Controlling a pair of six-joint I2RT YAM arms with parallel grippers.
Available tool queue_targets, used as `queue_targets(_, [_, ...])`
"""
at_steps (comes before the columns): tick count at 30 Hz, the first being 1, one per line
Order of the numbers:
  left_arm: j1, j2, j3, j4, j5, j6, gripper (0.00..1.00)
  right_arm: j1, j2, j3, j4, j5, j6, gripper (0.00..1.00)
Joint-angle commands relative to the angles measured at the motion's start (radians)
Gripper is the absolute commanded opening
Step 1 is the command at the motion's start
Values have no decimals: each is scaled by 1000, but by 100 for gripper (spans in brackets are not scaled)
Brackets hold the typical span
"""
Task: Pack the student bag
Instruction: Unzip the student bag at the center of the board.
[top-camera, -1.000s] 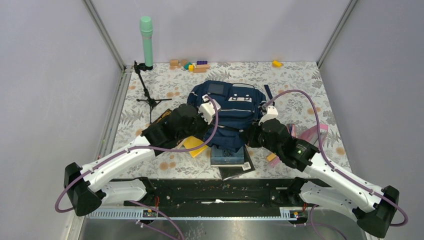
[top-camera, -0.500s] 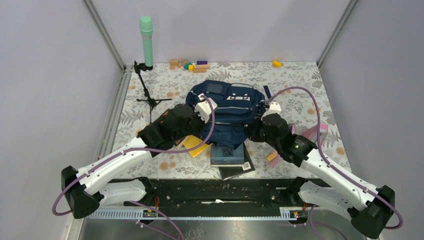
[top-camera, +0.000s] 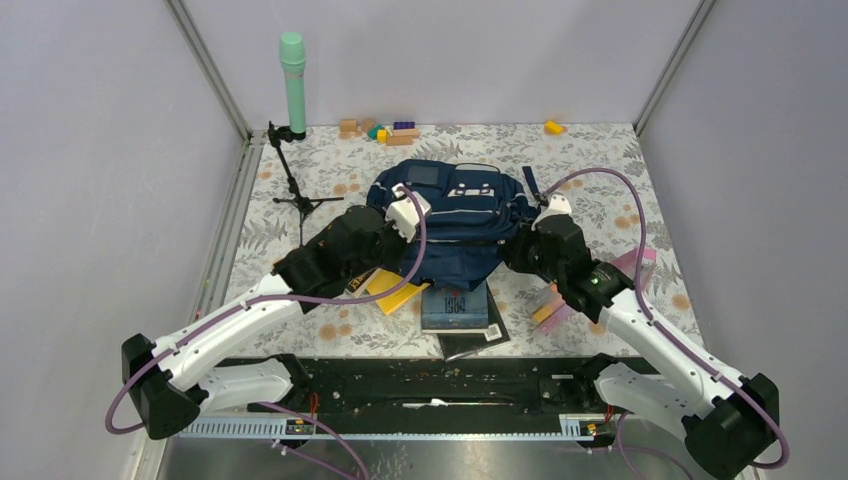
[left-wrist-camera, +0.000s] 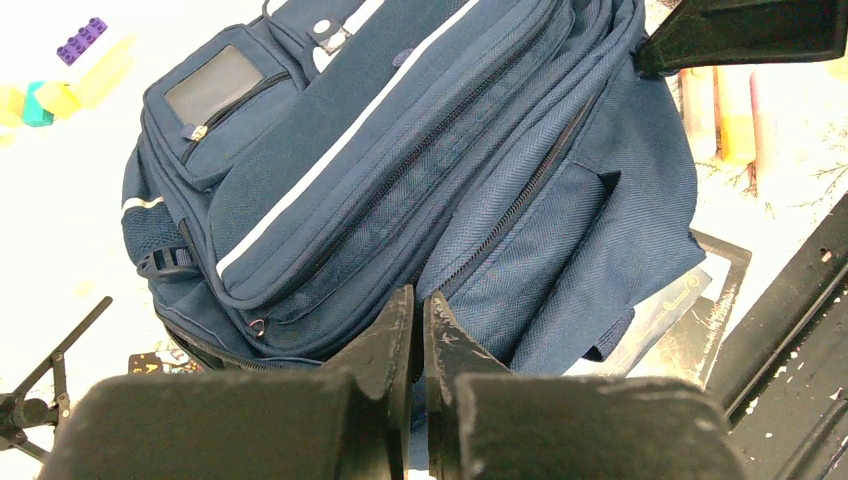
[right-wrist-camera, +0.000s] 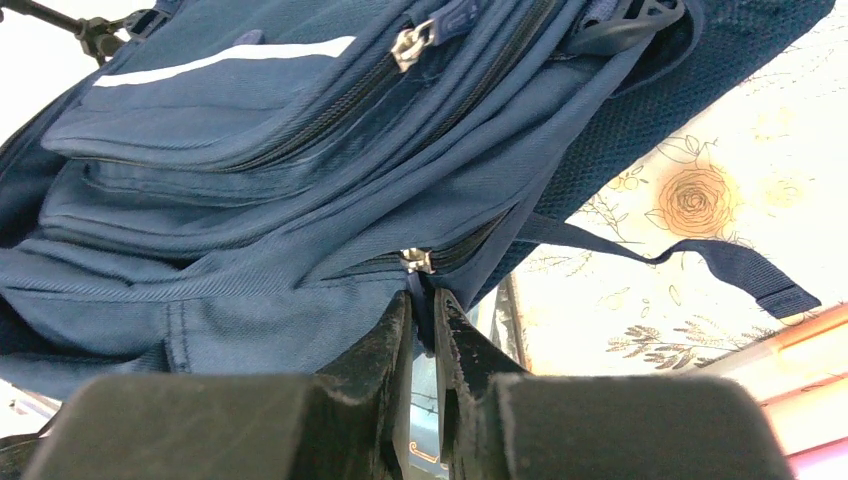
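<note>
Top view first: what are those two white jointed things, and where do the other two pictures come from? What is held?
They are two robot arms, left arm and right arm, bolted at the near edge of the table. The top view comes from a fixed camera above and behind them. Each close-up comes from a camera on one wrist, so the black fingers in it are that arm's own pincer. On the flowered table lies a navy student bag, its near edge over a dark book; toy blocks sit at the far edge. The right pincer is shut on the pull tab of a zip on the bag. The left pincer is shut at the bag's edge; whether it grips is unclear.
</note>
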Motion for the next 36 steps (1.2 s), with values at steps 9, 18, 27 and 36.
queue_targets(9, [64, -96, 45, 18, -242, 10, 0, -189, 66, -36, -88, 146, -91, 0])
queue_targets(18, [134, -92, 68, -11, -311, -39, 0, -262, 39, -40, -126, 148, -126, 0])
queue_targets(27, [133, -179, 12, 71, -66, -6, 0, -275, 185, 25, -94, 194, -173, 0])
queue_targets(36, [134, -199, 12, 74, -88, -15, 0, -335, 287, 61, -89, 192, -185, 0])
